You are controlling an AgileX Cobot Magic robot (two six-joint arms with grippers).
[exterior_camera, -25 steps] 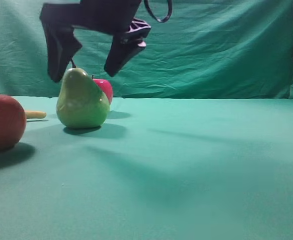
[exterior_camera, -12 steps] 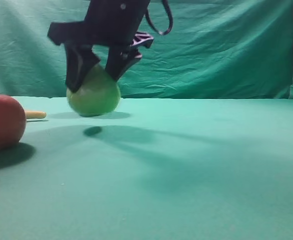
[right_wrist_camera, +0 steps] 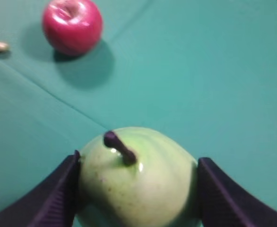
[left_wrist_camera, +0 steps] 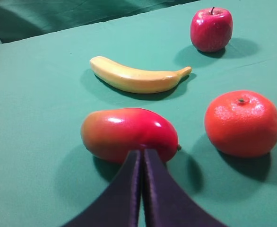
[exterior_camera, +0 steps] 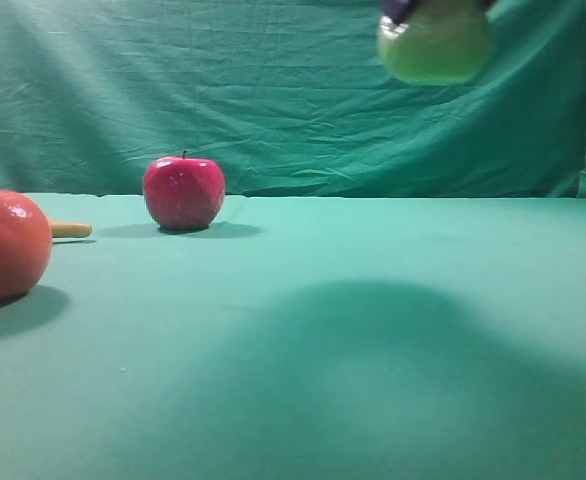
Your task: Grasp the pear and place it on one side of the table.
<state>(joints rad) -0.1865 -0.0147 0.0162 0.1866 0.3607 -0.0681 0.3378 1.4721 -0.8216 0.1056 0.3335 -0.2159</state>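
At the far left of the exterior high view a large orange-red fruit (exterior_camera: 8, 245) sits on the table (exterior_camera: 373, 330), cut by the frame edge, with the yellow tip of a banana (exterior_camera: 70, 229) showing just behind it. Further right and toward the backdrop, a red apple (exterior_camera: 183, 192) stands upright on the teal cloth, stem up, casting a shadow to its right. Well to the right and high above the surface, at the top edge of that view, the pear (exterior_camera: 435, 42) hangs in the air, blurred, with only a dark scrap of the gripper visible above it; a broad soft shadow lies on the cloth below. The right wrist view shows the right gripper (right_wrist_camera: 136, 189) with its two dark fingers spread to the pear's width and pressed against both flanks of the fruit, the brown stem pointing toward the camera and the apple on the table far beneath. The left gripper (left_wrist_camera: 142, 163) has its fingers brought together, touching along their length and holding nothing; their joined tips sit just in front of a red-yellow mango (left_wrist_camera: 129, 134), with the whole banana beyond it, a tangerine (left_wrist_camera: 242, 123) to the right and the apple farthest back.
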